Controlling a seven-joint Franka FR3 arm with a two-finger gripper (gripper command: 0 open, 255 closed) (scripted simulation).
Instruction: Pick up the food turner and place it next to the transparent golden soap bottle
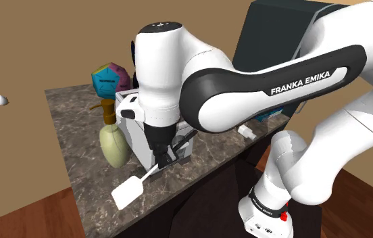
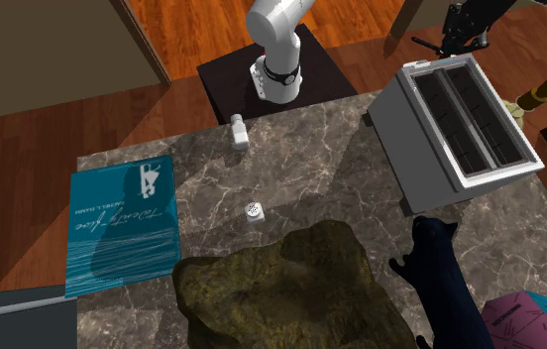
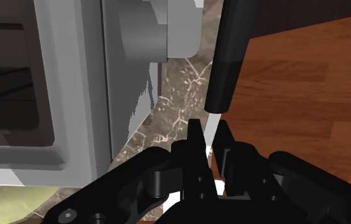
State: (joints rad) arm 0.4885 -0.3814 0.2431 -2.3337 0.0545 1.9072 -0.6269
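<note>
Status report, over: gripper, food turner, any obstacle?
Gripper shut on food turner shaft. Blade near table edge. Toaster close beside; soap bottle near.

Soft, even light fills all three views, with no glare or blur. Above the dark marbled desk (image 1: 77, 135), the big white robot arm (image 1: 171, 61) is the brightest surface, shading to grey underneath. Beside the grey box-shaped toaster (image 2: 455, 119) a dark shadow lies on the stone. A fainter shadow crosses the flat teal book (image 2: 123, 223), well apart from the toaster. Close against the toaster's wall the shadow's edge is jagged. The black claw (image 3: 209, 127) reads flat, with little detail.
</note>
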